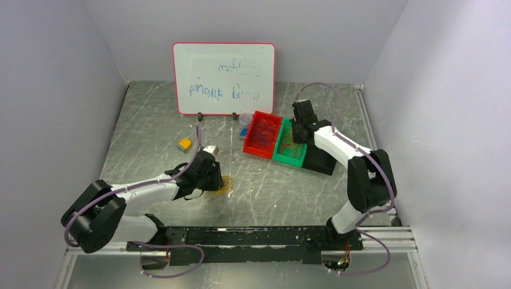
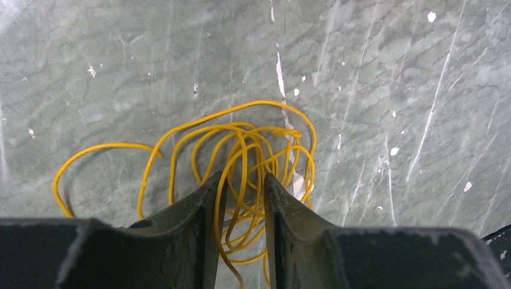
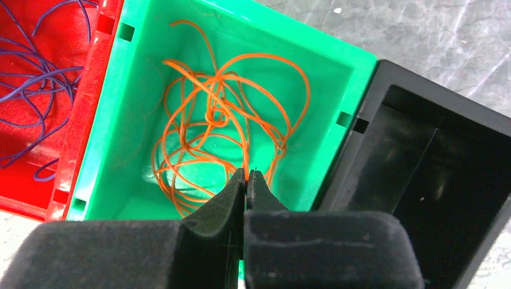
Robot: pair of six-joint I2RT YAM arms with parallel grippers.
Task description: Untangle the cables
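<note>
My left hand [image 2: 241, 180] straddles the yellow cable [image 2: 241, 144] loops on the worktop [image 2: 391, 90], jaws apart. My right hand [image 3: 247, 173] is clenched above the orange cable [image 3: 217, 114] in the green bin [image 3: 138, 72]. The wire looks light, springy and slippery; I would pinch one outer loop.

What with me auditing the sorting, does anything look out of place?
Only the yellow cable: a loose tangle on the table, while the orange cable lies in the green bin and the purple cable in the red bin.
</note>
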